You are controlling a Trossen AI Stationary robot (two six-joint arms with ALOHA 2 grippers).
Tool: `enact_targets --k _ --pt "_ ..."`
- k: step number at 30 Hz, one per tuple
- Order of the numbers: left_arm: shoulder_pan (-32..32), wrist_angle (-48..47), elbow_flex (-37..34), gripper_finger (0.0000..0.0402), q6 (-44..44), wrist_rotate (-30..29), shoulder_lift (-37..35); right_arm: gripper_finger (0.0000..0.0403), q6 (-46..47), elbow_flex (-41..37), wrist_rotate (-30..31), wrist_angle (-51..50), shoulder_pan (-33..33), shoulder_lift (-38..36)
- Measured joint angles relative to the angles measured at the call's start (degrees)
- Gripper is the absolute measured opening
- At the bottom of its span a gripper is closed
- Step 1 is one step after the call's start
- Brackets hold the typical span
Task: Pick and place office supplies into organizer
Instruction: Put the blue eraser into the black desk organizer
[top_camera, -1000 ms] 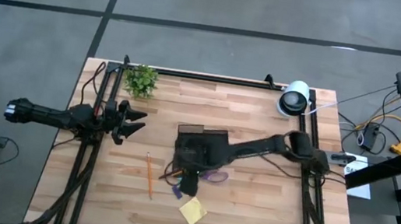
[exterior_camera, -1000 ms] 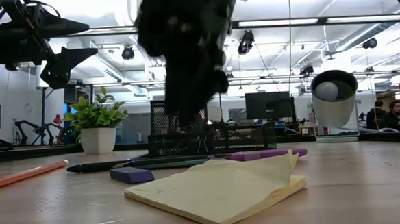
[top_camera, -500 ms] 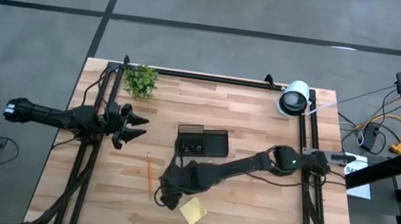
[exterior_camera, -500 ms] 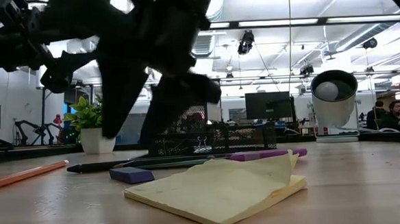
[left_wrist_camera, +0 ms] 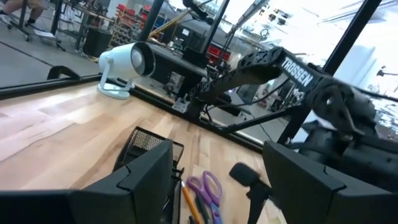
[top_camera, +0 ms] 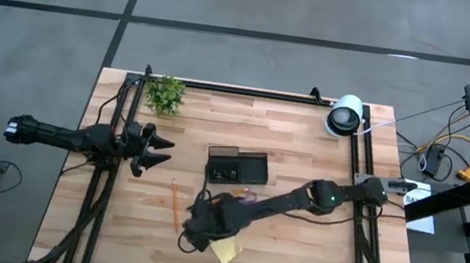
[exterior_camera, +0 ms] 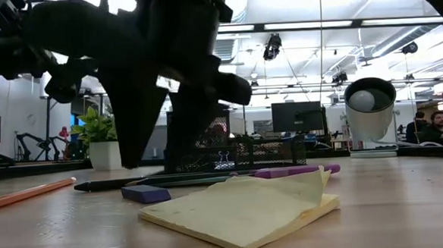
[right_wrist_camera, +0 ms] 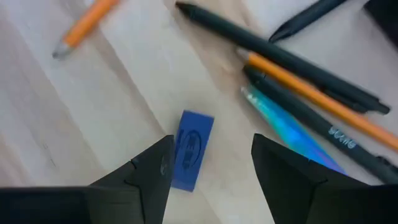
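Bench [top_camera: 306, 151]: light wood planks, filling the middle of the overhead frame.

Right arm reached from the right edge to lower centre. Right gripper [right_wrist_camera: 210, 163] hung over a small blue eraser [right_wrist_camera: 191, 157]. Fingers [right_wrist_camera: 147, 175] were part open, one either side of it, holding nothing; contact not yet made, as far as I could judge.

Left arm waited at the left edge. Left gripper [top_camera: 152, 147] was also part open and empty, pointing toward the middle.

Organizer [top_camera: 237, 166]: black mesh tray just above centre overhead. A binder clip showed at its wall in the low view; the rest of the inside couldn't be made out.

Sticky-note pad [exterior_camera: 245, 207]: lower centre, flat on the bench, top sheets curling up. Soft, light stack; likely needs a pinch across two opposite edges.

Loose pens and pencil lay bunched just below the organizer, beside the eraser: black pen [right_wrist_camera: 273, 56], orange pencil [right_wrist_camera: 317, 102], teal pen [right_wrist_camera: 292, 127]. Thin, stiff and round, so prone to roll; grip mid-shaft, across the barrel.

Separate orange pencil [top_camera: 175, 206] lay left of centre, apart from the bunch.

Eraser: light, stiff, grippy block. Close on the long sides, which is how the fingers were lined up.
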Motion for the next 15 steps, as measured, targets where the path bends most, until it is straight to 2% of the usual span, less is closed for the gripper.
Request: enact_targets --k 15 --pt "-0.01 -1.59 -0.09 0.0235 0.52 0.04 -0.22 0.0203 -2.34 -0.06 -0.35 3.12 0.14 2.38"
